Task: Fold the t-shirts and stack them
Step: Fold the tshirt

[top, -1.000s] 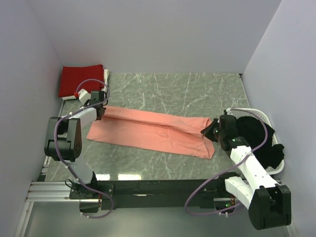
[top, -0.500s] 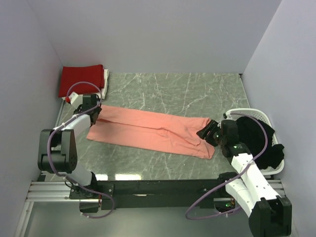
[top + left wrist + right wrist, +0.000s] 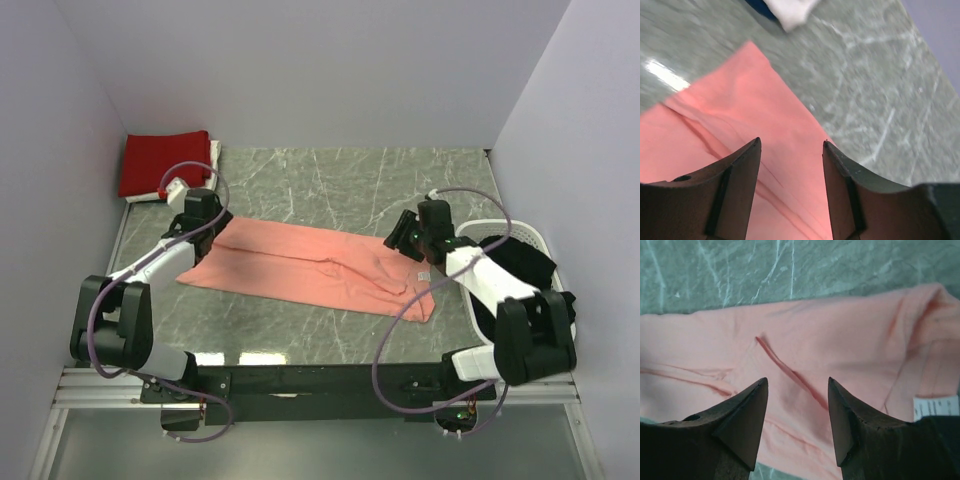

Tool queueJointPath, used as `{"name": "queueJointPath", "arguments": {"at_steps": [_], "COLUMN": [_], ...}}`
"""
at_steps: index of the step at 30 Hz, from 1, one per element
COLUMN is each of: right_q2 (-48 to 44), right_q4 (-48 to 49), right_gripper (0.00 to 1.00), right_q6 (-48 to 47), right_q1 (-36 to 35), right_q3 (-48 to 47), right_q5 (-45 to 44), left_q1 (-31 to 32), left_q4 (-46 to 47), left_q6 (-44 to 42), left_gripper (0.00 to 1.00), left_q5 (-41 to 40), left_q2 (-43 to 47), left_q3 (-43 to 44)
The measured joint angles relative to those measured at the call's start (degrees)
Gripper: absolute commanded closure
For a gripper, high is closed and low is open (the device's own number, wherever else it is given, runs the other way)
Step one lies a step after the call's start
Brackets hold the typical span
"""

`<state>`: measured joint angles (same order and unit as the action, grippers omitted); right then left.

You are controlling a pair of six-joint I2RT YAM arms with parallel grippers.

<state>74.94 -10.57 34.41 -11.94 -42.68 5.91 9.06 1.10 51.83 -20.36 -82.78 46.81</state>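
Observation:
A salmon-pink t-shirt (image 3: 310, 265) lies as a long folded band across the table, with a white label (image 3: 935, 405) at its right end. Over its left end hangs my left gripper (image 3: 213, 224), open; the left wrist view shows that gripper (image 3: 791, 141) with only pink cloth (image 3: 740, 125) beneath it. At the right end, my right gripper (image 3: 402, 240) stands open just above the cloth (image 3: 830, 325), and this gripper (image 3: 797, 380) holds nothing. A folded deep red t-shirt (image 3: 165, 162) rests on a white one (image 3: 215, 155) at the back left. A black t-shirt (image 3: 520, 265) fills the basket.
The white slatted basket (image 3: 530, 232) stands at the table's right edge beside the right arm. Grey walls close in the left, back and right sides. A corner of white cloth (image 3: 790, 12) shows at the top of the left wrist view.
Both grippers have opened and let go of the pink shirt, which now lies flat. The right gripper has moved up and left over the shirt's end; the left has shifted slightly.

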Motion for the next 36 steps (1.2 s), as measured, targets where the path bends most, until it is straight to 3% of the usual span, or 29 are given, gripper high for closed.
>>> {"name": "queueJointPath", "arguments": {"at_steps": [8, 14, 36], "right_q2": [10.5, 12.6, -0.5], "right_q4": [2.6, 4.9, 8.4], "right_gripper": [0.41, 0.41, 0.43], "right_q6": [-1.4, -1.2, 2.7], "right_q1": [-6.7, -9.7, -24.2], "right_q3": [-2.1, -1.7, 8.6], "right_q5": [-2.1, -0.8, 0.5], "left_q1": [4.2, 5.7, 10.3], "left_q4": [2.7, 2.9, 2.8], "left_q6": [-0.2, -0.9, -3.8], "left_gripper": [0.43, 0.44, 0.47], "left_q5": [5.1, 6.6, 8.9], "left_q2": [-1.3, -1.8, -2.0], "left_q3": [-0.5, -0.5, -0.4]}}
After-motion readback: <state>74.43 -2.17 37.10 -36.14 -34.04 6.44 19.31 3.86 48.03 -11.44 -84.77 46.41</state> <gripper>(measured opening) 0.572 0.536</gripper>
